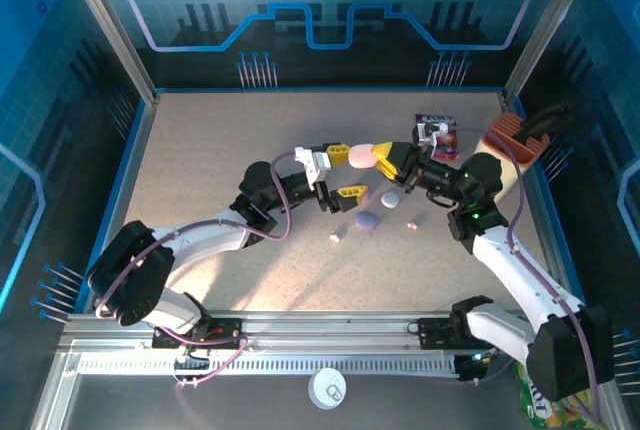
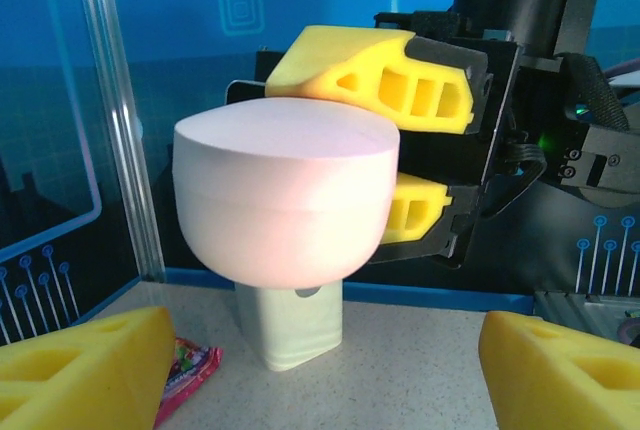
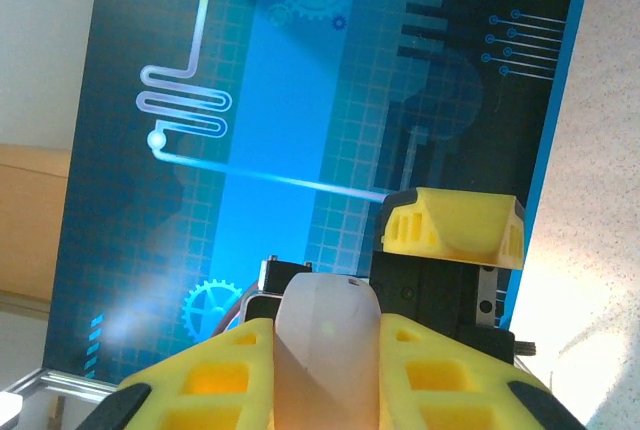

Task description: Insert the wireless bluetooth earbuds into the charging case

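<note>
Two grippers, several cases, two loose earbuds and sundry items, listed from the left of the overhead view.

1. Left gripper (image 1: 342, 171), black body with yellow foam pads: jaws spread wide. In its wrist view its fingers (image 2: 82, 370) sit low at either side, well apart, and the held case ahead does not touch them.
2. Tiny white plastic earbud (image 1: 335, 238): loose on the speckled beige tabletop (image 1: 200, 180), near the purple case and to its lower left, outside any case.
3. Pale pink pebble-shaped plastic charging case (image 1: 357, 155): raised off the tabletop and pinched by the right gripper. A seam line runs around its body.
4. Purple oval case (image 1: 366, 220): lying on the tabletop below the held case.
5. Pale whitish oval case (image 1: 389, 198): on the tabletop, just beside the purple one.
6. Right gripper (image 1: 382, 160), yellow foam pads: pressed onto the pink case, one pad on each side of it.
7. Tiny pink plastic earbud (image 1: 411, 223): loose on the tabletop, right of the purple case.
8. Purple printed sweet packet (image 1: 437, 135): flat on the tabletop.
9. Cream rectangular block (image 2: 290, 325): upright behind the held case.
10. Reddish-brown slotted object (image 1: 515, 133): at the right edge; kind cannot be told.
</note>
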Robot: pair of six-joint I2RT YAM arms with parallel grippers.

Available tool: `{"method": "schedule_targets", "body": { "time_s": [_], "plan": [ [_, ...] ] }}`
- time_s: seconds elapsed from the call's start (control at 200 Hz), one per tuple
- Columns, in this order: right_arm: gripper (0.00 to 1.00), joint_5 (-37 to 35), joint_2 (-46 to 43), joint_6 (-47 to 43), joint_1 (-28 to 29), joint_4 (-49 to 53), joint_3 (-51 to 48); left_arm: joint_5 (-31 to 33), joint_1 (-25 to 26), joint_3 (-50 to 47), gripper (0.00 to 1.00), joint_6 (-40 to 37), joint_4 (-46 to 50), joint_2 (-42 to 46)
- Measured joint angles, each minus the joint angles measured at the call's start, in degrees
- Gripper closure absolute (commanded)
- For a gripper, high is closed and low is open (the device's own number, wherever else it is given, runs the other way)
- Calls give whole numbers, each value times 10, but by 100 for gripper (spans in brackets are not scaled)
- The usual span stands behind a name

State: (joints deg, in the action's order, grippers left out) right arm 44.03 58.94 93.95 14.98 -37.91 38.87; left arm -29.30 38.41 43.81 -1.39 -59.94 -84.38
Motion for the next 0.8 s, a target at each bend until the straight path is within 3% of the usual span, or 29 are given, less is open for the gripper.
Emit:
{"method": "schedule_targets", "body": {
  "time_s": [0.225,0.8],
  "plan": [
    [85,0,0,2,1,4,-4,-8,0,5,25,0,-10,-4],
    [86,17,26,5,4,-11,-7,-11,-4,30,50,0,0,-10]
  ]
}}
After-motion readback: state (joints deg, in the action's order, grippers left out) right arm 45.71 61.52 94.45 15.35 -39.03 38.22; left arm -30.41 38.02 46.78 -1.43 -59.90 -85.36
